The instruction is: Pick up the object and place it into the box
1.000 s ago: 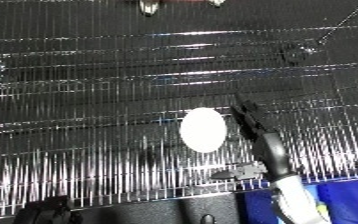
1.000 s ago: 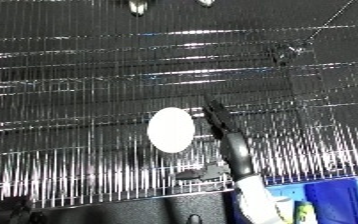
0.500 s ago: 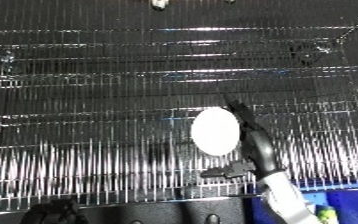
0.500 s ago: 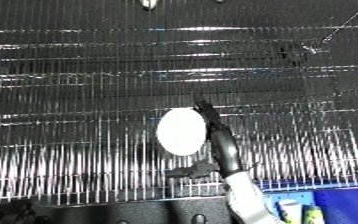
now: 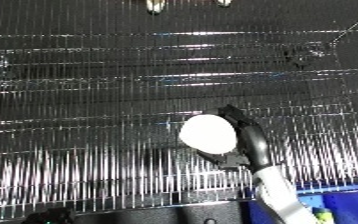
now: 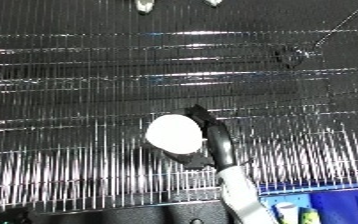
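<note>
The white egg-shaped object (image 5: 209, 133) sits in your right robot hand (image 5: 246, 145), fingers curled round its far and near sides, over the shiny ribbed table (image 5: 87, 100) near its front edge. Its smooth round shell could roll out of that hold if you swing fast. The blue box (image 5: 344, 205) lies near right, half out of view, so a blind drop could miss or clip its rim. Your left robot hand shows in part at the lower left edge.

White oval object (image 5: 209, 133), smooth, plain, on ribbed metal counter (image 5: 87, 100), touching right hand (image 5: 246, 142), blue bin (image 6: 335, 205) at lower right
</note>
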Controlling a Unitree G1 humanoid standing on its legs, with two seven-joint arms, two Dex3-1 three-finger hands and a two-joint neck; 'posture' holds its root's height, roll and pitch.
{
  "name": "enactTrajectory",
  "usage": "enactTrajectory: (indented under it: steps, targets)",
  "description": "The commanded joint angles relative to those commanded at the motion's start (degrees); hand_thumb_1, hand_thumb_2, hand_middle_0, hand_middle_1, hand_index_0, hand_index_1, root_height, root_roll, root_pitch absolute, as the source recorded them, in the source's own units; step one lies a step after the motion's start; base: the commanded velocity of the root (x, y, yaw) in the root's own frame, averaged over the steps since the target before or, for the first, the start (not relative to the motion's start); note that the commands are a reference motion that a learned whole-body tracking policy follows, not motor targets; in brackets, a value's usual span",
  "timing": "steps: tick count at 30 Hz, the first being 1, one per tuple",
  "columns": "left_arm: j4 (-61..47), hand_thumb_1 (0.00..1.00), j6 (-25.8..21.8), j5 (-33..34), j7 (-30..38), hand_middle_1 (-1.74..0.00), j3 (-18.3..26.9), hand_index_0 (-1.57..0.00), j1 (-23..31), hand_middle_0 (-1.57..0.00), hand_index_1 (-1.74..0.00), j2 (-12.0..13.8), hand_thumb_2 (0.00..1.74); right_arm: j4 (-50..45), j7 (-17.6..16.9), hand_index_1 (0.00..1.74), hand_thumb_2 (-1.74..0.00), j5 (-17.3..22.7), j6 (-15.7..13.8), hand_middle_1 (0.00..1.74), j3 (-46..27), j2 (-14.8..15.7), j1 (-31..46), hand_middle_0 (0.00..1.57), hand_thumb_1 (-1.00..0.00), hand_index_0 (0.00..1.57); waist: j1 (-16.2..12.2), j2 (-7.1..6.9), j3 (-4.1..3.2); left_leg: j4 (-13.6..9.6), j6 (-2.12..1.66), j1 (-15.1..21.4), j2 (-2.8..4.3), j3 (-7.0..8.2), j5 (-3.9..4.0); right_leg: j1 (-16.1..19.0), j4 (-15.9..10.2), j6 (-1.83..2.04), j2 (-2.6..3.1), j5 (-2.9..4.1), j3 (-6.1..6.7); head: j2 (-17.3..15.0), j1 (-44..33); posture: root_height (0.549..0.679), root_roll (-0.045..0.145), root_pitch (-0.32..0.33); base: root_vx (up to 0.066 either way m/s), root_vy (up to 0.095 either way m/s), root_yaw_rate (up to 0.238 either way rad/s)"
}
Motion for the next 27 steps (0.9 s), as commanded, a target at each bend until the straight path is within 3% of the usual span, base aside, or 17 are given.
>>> enactTrajectory:
  steps: [8, 15, 20, 27]
  targets:
    - [0.0, 1.0, -0.78, -0.21, -1.0, -1.74, 0.72, -1.57, 1.21, -1.57, -1.74, 0.7, 1.74, -4.98, -2.92, 1.3, -1.3, -1.36, -1.1, 1.3, -1.97, -1.3, 2.16, 1.18, -0.75, 1.18, -0.98, -0.81, 0.0, -1.7, 0.19, 2.69, 0.43, -0.32, 0.2, 2.29, -1.94, 0.18, 0.61, 0.42, 0.29, 1.53, -0.59, 0.645, 0.046, 0.123, -0.043, -0.032, -0.064]
    - [0.29, 1.0, -1.86, 0.47, -2.7, -1.74, 2.35, -1.57, 3.52, -1.57, -1.74, 0.88, 1.74, -16.23, -6.07, 1.3, -1.3, -4.43, -1.79, 1.3, -6.48, -1.73, 8.2, 1.18, -0.75, 1.18, -3.47, -2.26, 0.0, -2.81, 0.18, 6.73, 1.33, 0.02, -0.39, 5.94, -4.3, 0.37, 1.82, 0.6, 1.24, 2.88, -1.88, 0.65, 0.042, 0.089, -0.041, -0.05, -0.184]
    - [0.48, 1.0, -1.16, 1.16, -4.01, -1.74, 3.89, -1.57, 4.08, -1.57, -1.74, 0.93, 1.74, -21.89, -7.06, 1.3, -1.3, -5.03, -2.85, 1.3, -10.02, -1.63, 12.35, 1.18, -0.75, 1.18, -5.48, -3.14, 0.0, -3.84, -0.11, 9.9, 2.16, 0.9, -0.55, 8.97, -6.61, 0.56, 2.51, 0.97, 1.89, 3.66, -1.84, 0.654, 0.042, 0.061, -0.05, -0.062, -0.235]
    - [0.98, 1.0, 0.41, 2.12, -5.42, -1.74, 5.21, -1.57, 3.58, -1.57, -1.74, 1.05, 1.74, -25.43, -8.62, 1.3, -1.3, -5.44, -4.18, 1.3, -13.86, -1.79, 16.88, 1.18, -0.75, 1.18, -8.03, -3.66, 0.0, -6.23, -0.73, 14.54, 3.41, 2.59, -0.06, 13.31, -10.5, 0.85, 2.64, 1.99, 2.81, 3.51, 0.33, 0.66, 0.043, 0.027, -0.055, -0.063, -0.226]
